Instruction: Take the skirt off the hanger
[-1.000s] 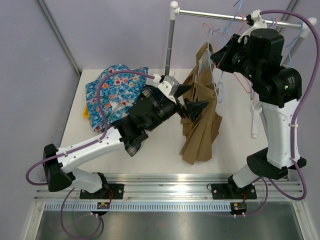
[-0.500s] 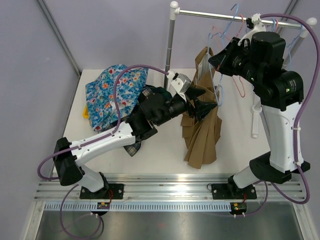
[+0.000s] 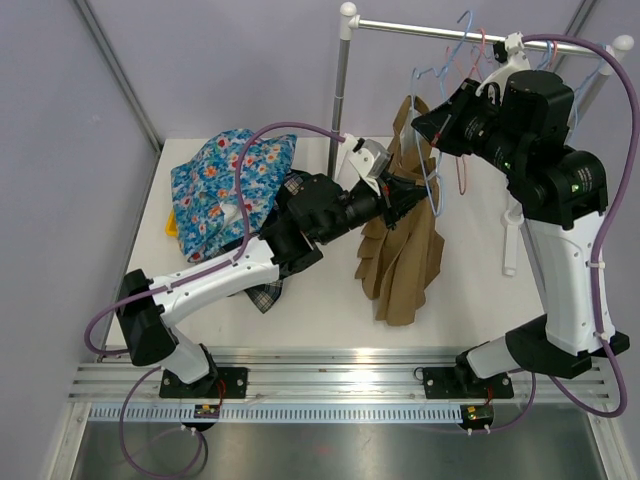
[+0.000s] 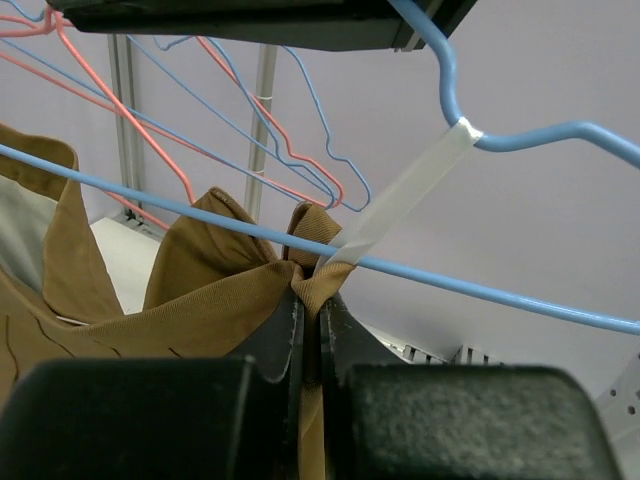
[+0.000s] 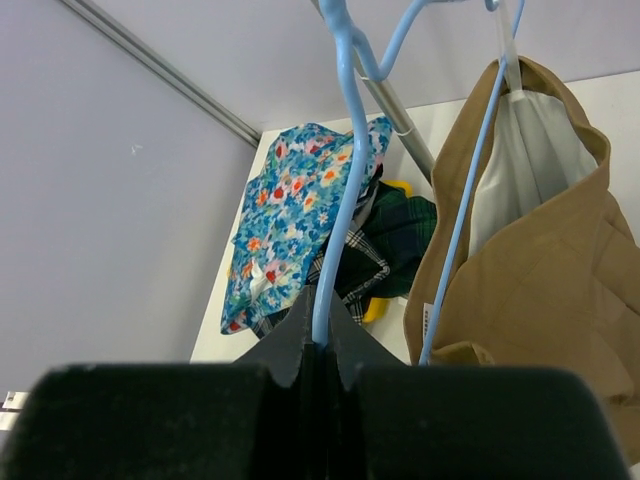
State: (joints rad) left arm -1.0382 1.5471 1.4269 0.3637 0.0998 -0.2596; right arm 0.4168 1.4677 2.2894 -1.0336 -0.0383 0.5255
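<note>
The tan pleated skirt (image 3: 402,262) hangs from a light-blue wire hanger (image 3: 430,165) below the rail, its hem reaching the table. My left gripper (image 3: 412,200) is shut on a fold of the skirt's waistband (image 4: 318,262), just under the hanger's lower bar (image 4: 480,290), where a white strap (image 4: 405,195) joins skirt and wire. My right gripper (image 3: 422,120) is shut on the hanger's wire (image 5: 342,190) above the skirt (image 5: 540,290); the wire runs down between its closed jaws (image 5: 322,335).
Spare pink hangers (image 3: 468,160) and blue ones hang on the metal rail (image 3: 450,30), which stands on a pole (image 3: 340,90). A blue floral garment (image 3: 220,185) and a dark tartan garment (image 3: 266,296) lie at the left of the table. A white bar (image 3: 510,245) stands right.
My left arm has reached right to the skirt's top, and its open jaws have shut on the waistband. The skirt has swung slightly; my right gripper keeps its hold.
</note>
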